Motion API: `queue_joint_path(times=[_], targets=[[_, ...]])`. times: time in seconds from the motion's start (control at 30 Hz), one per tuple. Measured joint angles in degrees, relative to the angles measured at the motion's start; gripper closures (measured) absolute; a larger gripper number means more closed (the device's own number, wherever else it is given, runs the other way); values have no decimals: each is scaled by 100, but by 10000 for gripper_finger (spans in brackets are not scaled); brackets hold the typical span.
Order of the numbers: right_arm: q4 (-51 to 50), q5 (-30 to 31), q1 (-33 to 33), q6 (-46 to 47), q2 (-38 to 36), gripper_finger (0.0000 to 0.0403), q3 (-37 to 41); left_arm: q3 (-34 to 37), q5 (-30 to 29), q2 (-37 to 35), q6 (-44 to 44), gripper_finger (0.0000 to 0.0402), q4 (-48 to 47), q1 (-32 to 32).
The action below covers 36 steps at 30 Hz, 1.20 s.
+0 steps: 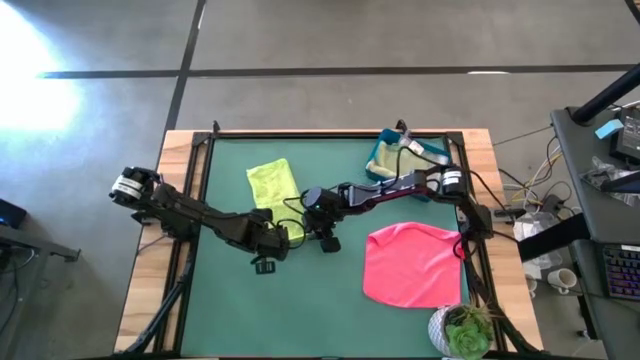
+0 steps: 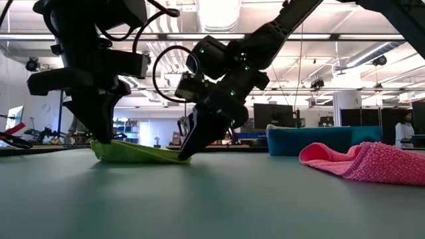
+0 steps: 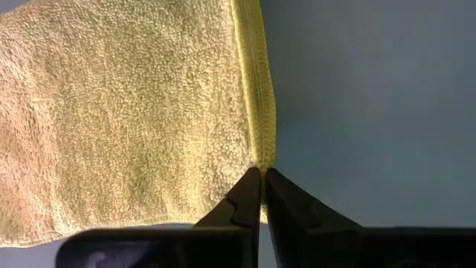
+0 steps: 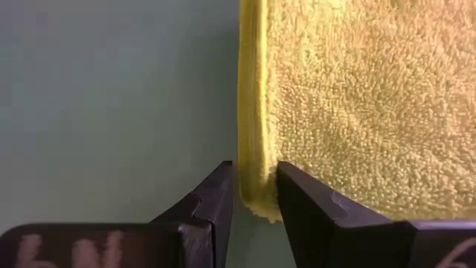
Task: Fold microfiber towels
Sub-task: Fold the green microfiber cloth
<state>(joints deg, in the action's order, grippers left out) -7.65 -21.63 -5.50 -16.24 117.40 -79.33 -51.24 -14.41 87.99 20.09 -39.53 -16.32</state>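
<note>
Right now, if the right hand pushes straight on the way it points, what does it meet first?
The yellow towel. The right hand already has that towel's hemmed corner between its fingers, so going on just runs further onto the cloth lying on the table. Depth beyond is unclear.

Grey concrete floor (image 1: 330,40) is showing dark seam lines, with bright glare lying at one corner. Wooden-edged surface (image 1: 180,200) is carrying a green mat (image 1: 300,300). A desk (image 1: 600,200) with a keyboard (image 1: 620,270), a mug (image 1: 563,278) and cables is standing beside it. In the low view, ceiling lights (image 2: 219,10) and ducts are running overhead, monitors (image 2: 272,114) are standing behind, and a person (image 2: 403,129) is standing far off.
</note>
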Motion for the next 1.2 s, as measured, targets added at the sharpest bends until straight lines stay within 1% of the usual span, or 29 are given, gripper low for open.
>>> queue_joint_path(times=[0.23,0.37,0.47,0.6,0.7,0.87,1.0,1.2], targets=[[-5,265,0,-412,93,306,-5,10,2,-2,16,400,7,15],[3,284,-2,-317,182,316,-18,10,4,-2,57,400,4,42],[1,292,0,-156,181,337,-18,10,44,-4,63,400,5,73],[-166,318,4,20,120,384,-79,-2,46,-7,65,400,-6,101],[-601,406,9,34,20,392,-218,-98,46,-7,63,400,-2,101],[-1489,458,56,244,-204,394,-507,-356,75,-49,58,400,-77,100],[-2170,407,162,497,-320,394,-747,-632,141,-141,62,400,-370,99],[-2870,393,421,823,-664,394,-948,-1177,924,-210,154,400,-517,40]])
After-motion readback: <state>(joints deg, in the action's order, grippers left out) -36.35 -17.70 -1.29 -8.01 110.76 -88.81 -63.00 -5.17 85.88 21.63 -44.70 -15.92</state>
